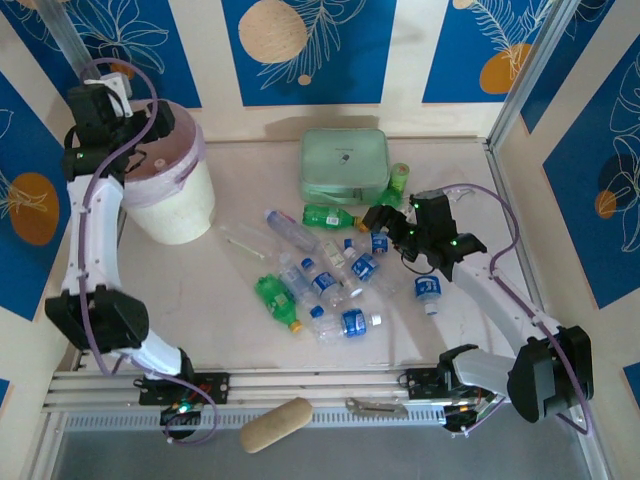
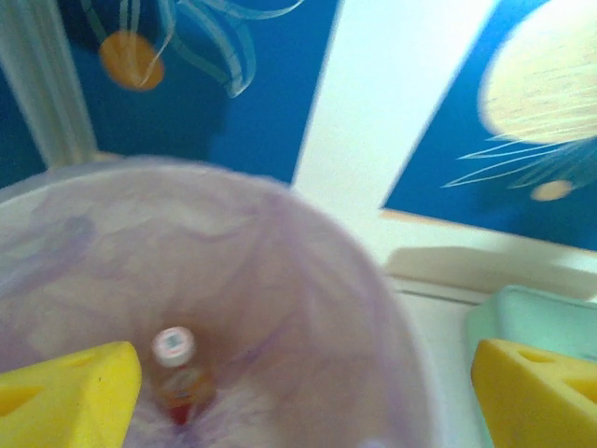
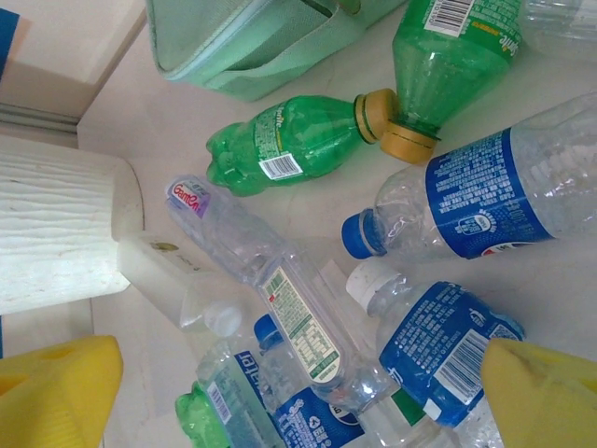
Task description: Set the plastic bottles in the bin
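Yellow fingers [image 2: 65, 392] of the left end effector [image 2: 303, 401] stand wide apart, empty, above the bin [image 1: 185, 215]; its wrist view looks inside, where one bottle [image 2: 177, 373] lies at the bottom. Right end effector [image 3: 298, 392], likewise spread and empty, hangs over the plastic bottles [image 1: 352, 322] scattered on the counter [image 1: 220, 290] beside a mint case [image 1: 343, 165].

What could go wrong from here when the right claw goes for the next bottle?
1. The bottles under the open right claw lie touching one another, so it may pinch two or send one rolling.
2. The green case sits close beside a green bottle, so the claw may catch the case instead.
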Robot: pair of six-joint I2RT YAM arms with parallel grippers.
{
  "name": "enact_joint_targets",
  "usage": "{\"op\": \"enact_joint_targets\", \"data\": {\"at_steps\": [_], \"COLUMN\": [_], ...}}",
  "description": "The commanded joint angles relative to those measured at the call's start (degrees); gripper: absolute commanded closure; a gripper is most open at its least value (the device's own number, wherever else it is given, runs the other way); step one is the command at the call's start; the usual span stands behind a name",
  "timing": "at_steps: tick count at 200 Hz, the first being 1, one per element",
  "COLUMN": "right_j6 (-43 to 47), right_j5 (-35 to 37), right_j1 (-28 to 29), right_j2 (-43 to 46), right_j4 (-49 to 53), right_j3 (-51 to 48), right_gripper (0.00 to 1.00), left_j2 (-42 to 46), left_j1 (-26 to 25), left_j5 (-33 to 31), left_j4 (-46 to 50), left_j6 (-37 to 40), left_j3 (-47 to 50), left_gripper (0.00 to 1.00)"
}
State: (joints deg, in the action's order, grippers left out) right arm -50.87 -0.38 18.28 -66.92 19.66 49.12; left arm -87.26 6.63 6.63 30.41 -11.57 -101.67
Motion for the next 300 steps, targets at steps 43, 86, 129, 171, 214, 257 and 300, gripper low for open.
{"op": "enact_joint_targets", "data": {"at_steps": [43, 86, 129, 171, 214, 257, 300], "right_j6": [10.22, 17.16, 19.57, 21.68, 25.23, 26.16, 26.26], "right_j5": [6.94, 14.94, 15.55, 12.17, 12.32, 14.84, 17.07], "right_j1": [-3.92, -8.54, -11.38, -12.41, -12.3, -12.14, -10.28], "right_j2": [0.36, 1.06, -2.17, -6.08, -13.52, -18.43, -24.82], "right_j4": [16.06, 24.96, 26.33, 22.28, 23.31, 23.83, 22.79], "right_j3": [5.61, 6.84, 5.02, 3.78, 6.57, 6.49, 7.77], "right_gripper": [0.01, 0.01, 0.01, 0.04, 0.16, 0.19, 0.22], "left_j2": [17.4, 21.71, 18.77, 11.53, 6.9, 6.43, 5.7], "left_j1": [-17.33, -25.77, -36.27, -42.0, -42.23, -42.21, -42.21], "left_j5": [3.18, 8.1, 8.79, 5.51, 4.2, 0.71, -1.11], "left_j4": [-8.36, -21.28, -35.51, -40.15, -41.71, -43.08, -41.25], "left_j6": [-4.42, -15.15, -21.2, -21.26, -22.12, -21.85, -20.68], "left_j3": [19.6, 35.83, 48.23, 53.05, 54.32, 55.23, 53.27], "left_gripper": [0.01, 0.01, 0.01, 0.01, 0.01, 0.01, 0.01]}}
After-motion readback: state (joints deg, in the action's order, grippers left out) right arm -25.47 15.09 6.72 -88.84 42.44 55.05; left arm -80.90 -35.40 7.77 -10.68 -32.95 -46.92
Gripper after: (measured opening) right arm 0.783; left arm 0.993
